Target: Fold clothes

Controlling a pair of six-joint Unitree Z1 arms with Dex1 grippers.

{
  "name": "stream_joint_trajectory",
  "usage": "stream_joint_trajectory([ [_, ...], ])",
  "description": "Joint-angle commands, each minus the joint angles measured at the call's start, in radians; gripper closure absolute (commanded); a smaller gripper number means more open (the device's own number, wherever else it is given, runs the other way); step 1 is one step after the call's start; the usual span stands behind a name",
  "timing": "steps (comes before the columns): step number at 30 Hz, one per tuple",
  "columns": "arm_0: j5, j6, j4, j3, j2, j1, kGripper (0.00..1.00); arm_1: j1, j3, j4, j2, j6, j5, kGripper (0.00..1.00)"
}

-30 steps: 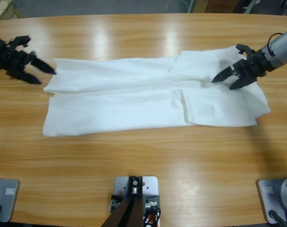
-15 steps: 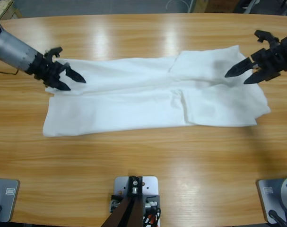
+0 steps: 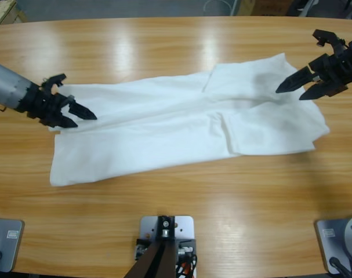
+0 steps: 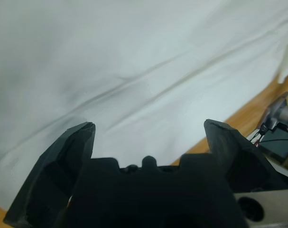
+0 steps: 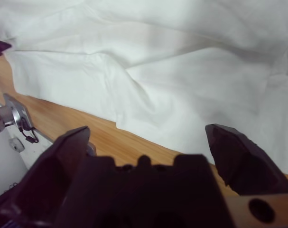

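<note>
The big wooden table (image 3: 176, 226) holds the white T-shirt (image 3: 164, 130), lying long across the middle. The left gripper (image 3: 77, 113) hangs over its left end and the right gripper (image 3: 300, 84) over its right end, both open wide and holding nothing. To fold well, each should come down and pinch one edge only. Since a moment ago the shirt has slid and tilted, and the left gripper moved in and down a little

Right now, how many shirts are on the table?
1: a white shirt spread lengthwise across the table's middle, between both grippers. Its folded layers might hide another.
</note>
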Motion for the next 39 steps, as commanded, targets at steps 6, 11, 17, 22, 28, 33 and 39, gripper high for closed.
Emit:
stream_joint_trajectory([
  [6, 0.026, -0.018, -0.076, 0.105, -0.069, 0.026, 0.110, 0.013, 0.025, 0.023, -0.061, -0.006, 0.013, 0.000],
  [11, 0.045, -0.055, -0.104, 0.124, -0.037, 0.033, 0.110, 0.013, 0.045, 0.028, -0.078, -0.007, 0.008, 0.000],
  [17, 0.052, -0.084, -0.111, 0.129, -0.006, 0.051, 0.110, 0.013, 0.040, 0.031, -0.076, -0.007, 0.008, 0.000],
  [22, 0.043, -0.096, -0.112, 0.132, 0.003, 0.082, 0.110, 0.013, 0.040, 0.037, -0.078, -0.007, 0.008, 0.000],
  [28, -0.077, -0.091, -0.273, 0.278, -0.210, 0.109, 0.110, 0.013, 0.032, 0.045, -0.106, 0.003, 0.021, 0.000],
  [33, -0.132, -0.113, -0.371, 0.439, -0.357, 0.140, 0.110, 0.026, 0.031, 0.061, -0.121, 0.003, 0.016, 0.000],
  [39, -0.048, -0.329, -0.538, 0.583, -0.383, 0.140, 0.110, 0.029, 0.041, 0.106, -0.169, -0.004, 0.011, 0.000],
])
